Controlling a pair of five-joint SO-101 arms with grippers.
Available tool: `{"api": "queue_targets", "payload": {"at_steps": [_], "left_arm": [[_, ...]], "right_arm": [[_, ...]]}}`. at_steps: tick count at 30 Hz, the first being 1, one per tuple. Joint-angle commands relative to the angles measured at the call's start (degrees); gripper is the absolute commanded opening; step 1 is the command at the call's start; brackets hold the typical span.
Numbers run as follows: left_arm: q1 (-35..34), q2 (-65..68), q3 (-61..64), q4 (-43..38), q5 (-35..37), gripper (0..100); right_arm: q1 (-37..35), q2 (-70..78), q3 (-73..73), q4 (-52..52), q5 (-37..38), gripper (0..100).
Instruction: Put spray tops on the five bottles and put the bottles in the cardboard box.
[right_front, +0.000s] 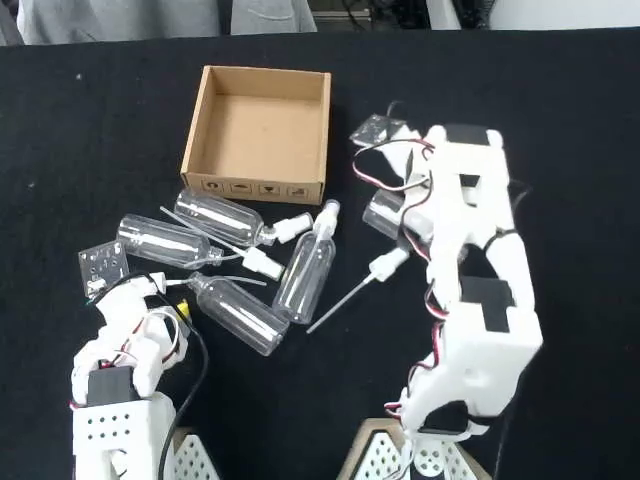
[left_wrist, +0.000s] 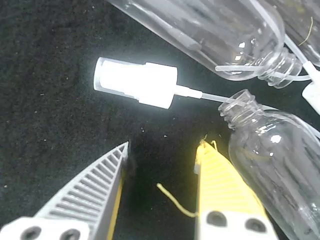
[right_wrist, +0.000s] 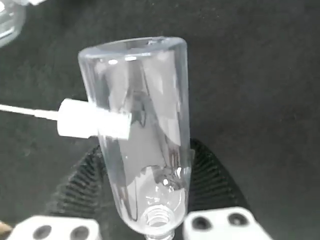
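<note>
Toward the counter's front left corner, the left gripper (left_wrist: 162, 150) is partly open and empty, the white plastic spray top (left_wrist: 135, 85) lying crosswise just ahead, while the right gripper (right_wrist: 147, 155) clamps a clear plastic bottle (right_wrist: 150, 75).

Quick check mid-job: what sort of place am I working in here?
Probably a robotics lab bench or test table: a black tabletop, a cardboard box, and loose clear bottles and spray tops laid out.
</note>
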Motion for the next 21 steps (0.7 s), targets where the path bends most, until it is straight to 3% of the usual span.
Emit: {"api": "queue_targets", "payload": {"at_steps": [1,5,14,21], "left_arm": [[-0.48,-0.70,1.45,0.26,-0.09,20],[-0.48,-0.70,1.45,0.26,-0.09,20],[-0.48,-0.70,1.45,0.26,-0.09,20],[-0.48,-0.70,1.45,0.26,-0.09,20]], "right_arm": [[1.41,-6.81,-3.12,4.04,0.35,3.1],[1.41,-8.48,-3.12,8.62,-1.05,3.0],[1.32,-13.67,-3.12,12.75,-19.60,2.9],[1.32,-15.87,-3.12,13.10,-28.92,2.8]]}}
